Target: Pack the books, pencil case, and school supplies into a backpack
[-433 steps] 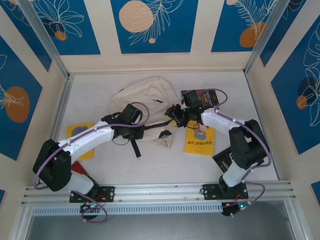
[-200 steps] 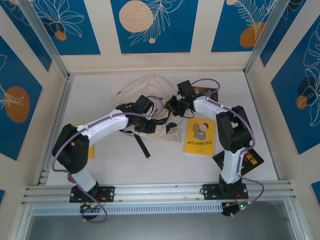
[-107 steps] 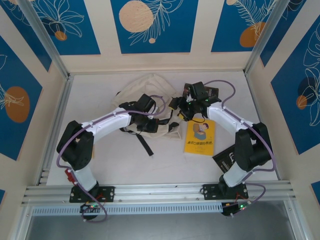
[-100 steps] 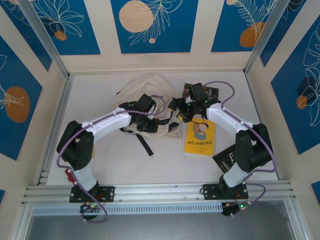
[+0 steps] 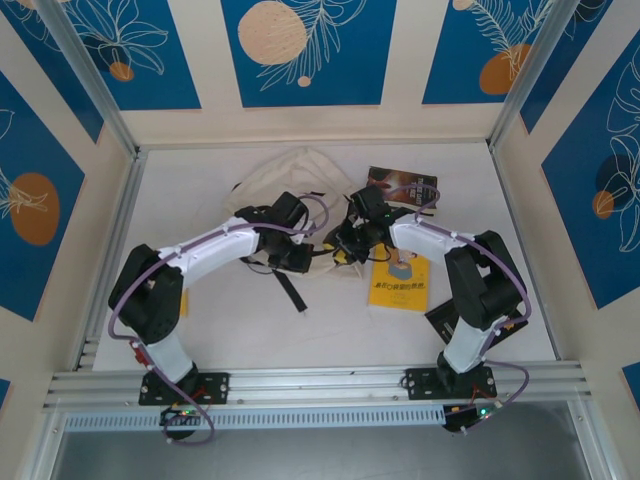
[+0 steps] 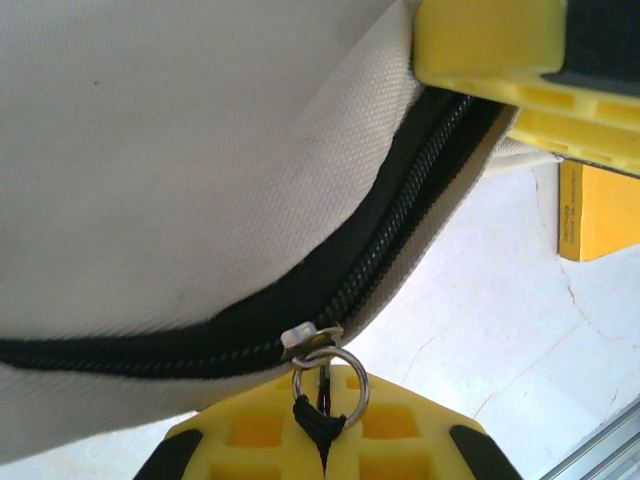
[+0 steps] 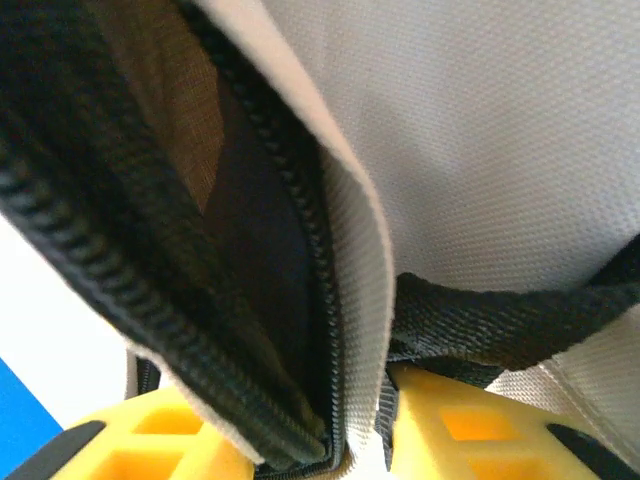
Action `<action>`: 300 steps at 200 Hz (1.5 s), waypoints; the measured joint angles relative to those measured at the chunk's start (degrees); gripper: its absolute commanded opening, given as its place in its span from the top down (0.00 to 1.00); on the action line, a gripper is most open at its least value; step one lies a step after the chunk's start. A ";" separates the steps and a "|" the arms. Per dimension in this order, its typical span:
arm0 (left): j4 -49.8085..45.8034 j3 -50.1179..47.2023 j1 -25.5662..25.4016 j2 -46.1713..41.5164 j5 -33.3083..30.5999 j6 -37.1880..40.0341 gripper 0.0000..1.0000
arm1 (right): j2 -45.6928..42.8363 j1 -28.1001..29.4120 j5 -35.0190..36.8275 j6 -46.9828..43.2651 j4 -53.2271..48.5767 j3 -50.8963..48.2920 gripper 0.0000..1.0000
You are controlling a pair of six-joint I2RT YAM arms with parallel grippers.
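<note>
Cream backpack (image 5: 290,178) lying flat, mouth toward yellow book (image 5: 398,282), contents too dark to tell, left gripper (image 6: 322,405) pinching zip pull (image 6: 326,368), right gripper (image 7: 345,445) closing on mouth's edge

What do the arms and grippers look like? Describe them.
The left arm and right arm have white links between chunky black joints, and a thin purple cable loops along each. The left gripper and right gripper have bright yellow fingers with moulded square recesses.
</note>
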 measured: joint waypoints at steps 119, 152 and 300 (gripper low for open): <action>-2.84 -0.72 6.60 -1.05 0.17 5.60 1.00 | 0.04 2.19 8.11 -2.32 0.48 -1.40 0.79; -2.78 -1.51 9.22 -1.07 1.84 7.06 1.00 | 0.04 2.40 9.88 -2.95 0.52 -1.40 0.80; -1.36 -4.24 8.50 -4.46 7.15 6.05 1.00 | -12.13 2.19 4.57 4.87 2.32 -8.26 0.51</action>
